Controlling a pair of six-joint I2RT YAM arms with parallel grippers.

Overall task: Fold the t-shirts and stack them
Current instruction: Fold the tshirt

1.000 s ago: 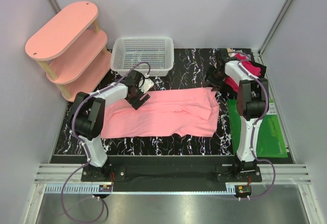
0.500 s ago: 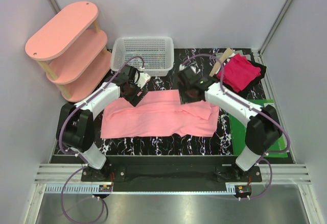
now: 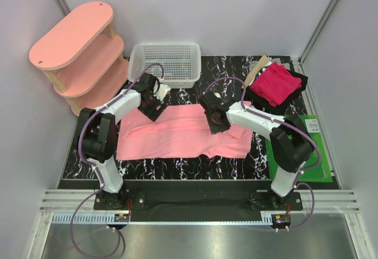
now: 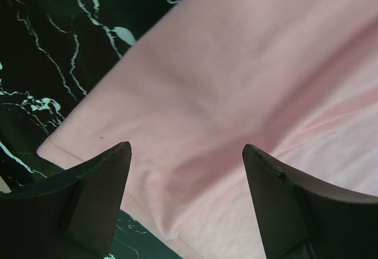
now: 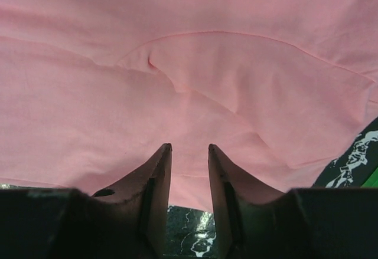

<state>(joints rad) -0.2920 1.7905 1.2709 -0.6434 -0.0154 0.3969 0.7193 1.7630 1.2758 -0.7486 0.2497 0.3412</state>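
**Both grippers sit low over the pink shirt spread across the table.**

The light pink shirt (image 3: pixel 177 135) lies flat in the middle of the black marbled table (image 3: pixel 177 167), rumpled at its right end. The left gripper (image 4: pixel 186 150) is at the shirt's far left corner, fingers spread wide with only cloth below them. The right gripper (image 5: pixel 189 147) is over the shirt's right half, fingers drawn close with a narrow gap, pinching nothing. The dark red shirt (image 3: pixel 276 84) lies bunched on a dark cloth (image 3: pixel 298 82) in the far right corner, well apart from the pink one. A white basket (image 3: pixel 165 63) stands just beyond the left gripper.
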